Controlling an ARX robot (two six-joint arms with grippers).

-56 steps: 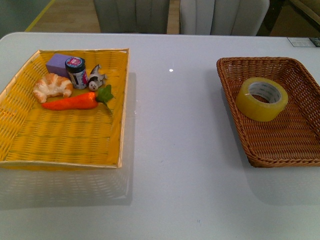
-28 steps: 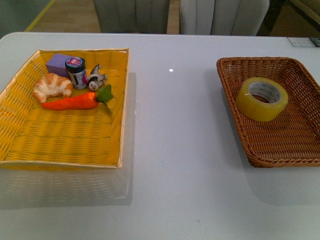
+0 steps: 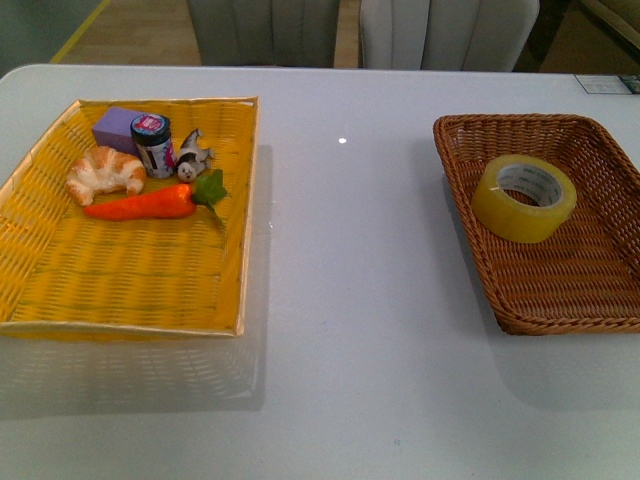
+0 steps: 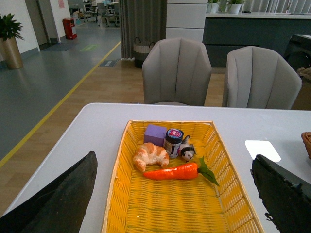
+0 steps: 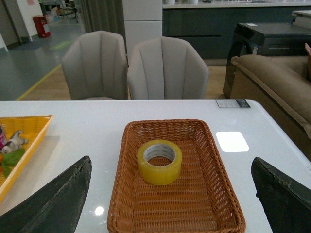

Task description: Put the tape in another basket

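The tape (image 3: pixel 523 197) lies in the basket (image 3: pixel 590 285) at the counter's (image 3: pixel 350 300) right edge; both the left pincer (image 4: pixel 175 194) and the right pincer (image 5: pixel 170 194) gape wide, empty.

Left black two-fingered gripper (image 4: pixel 170 194) and right black two-fingered gripper (image 5: pixel 170 194) both held above the tabletop, jaws spread wide apart.
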